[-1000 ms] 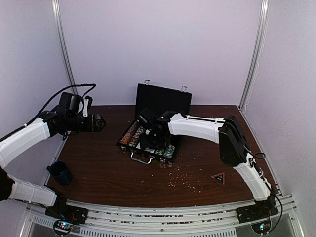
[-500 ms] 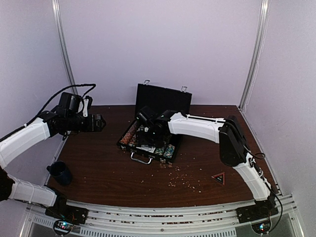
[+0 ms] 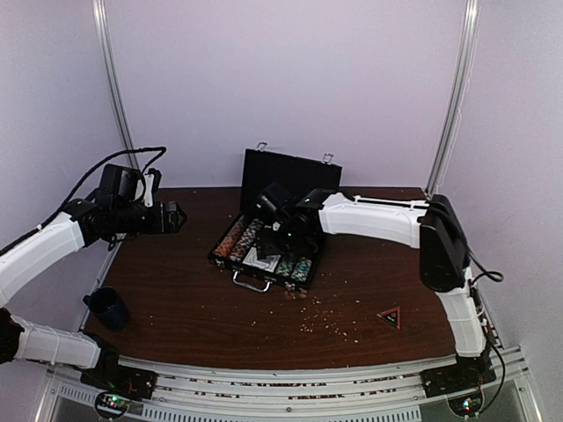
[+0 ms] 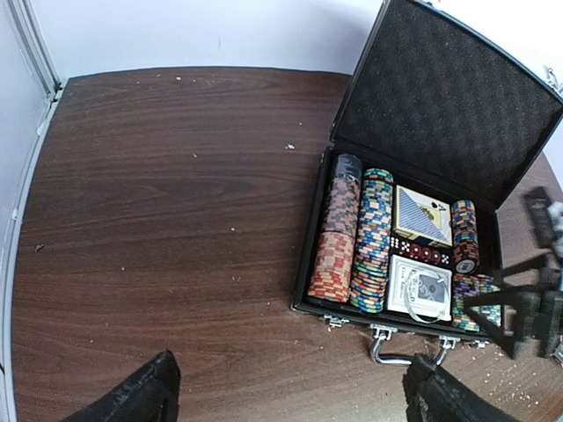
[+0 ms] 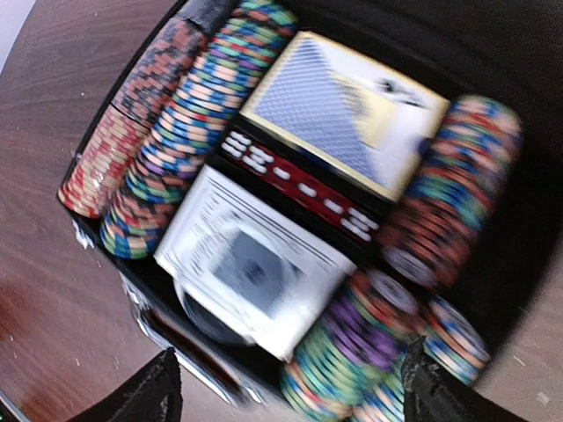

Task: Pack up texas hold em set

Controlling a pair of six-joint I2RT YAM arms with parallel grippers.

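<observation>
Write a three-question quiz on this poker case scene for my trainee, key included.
1. True or false: the case has its lid shut.
2. Where is the dark blue mug? A) inside the case. B) on the table, left of the case. C) on top of the lid.
3. Fill in: between the blue card box and the white box lies a row of red ____.
Key: 1 false, since the lid stands open; 2 B; 3 dice.
</observation>
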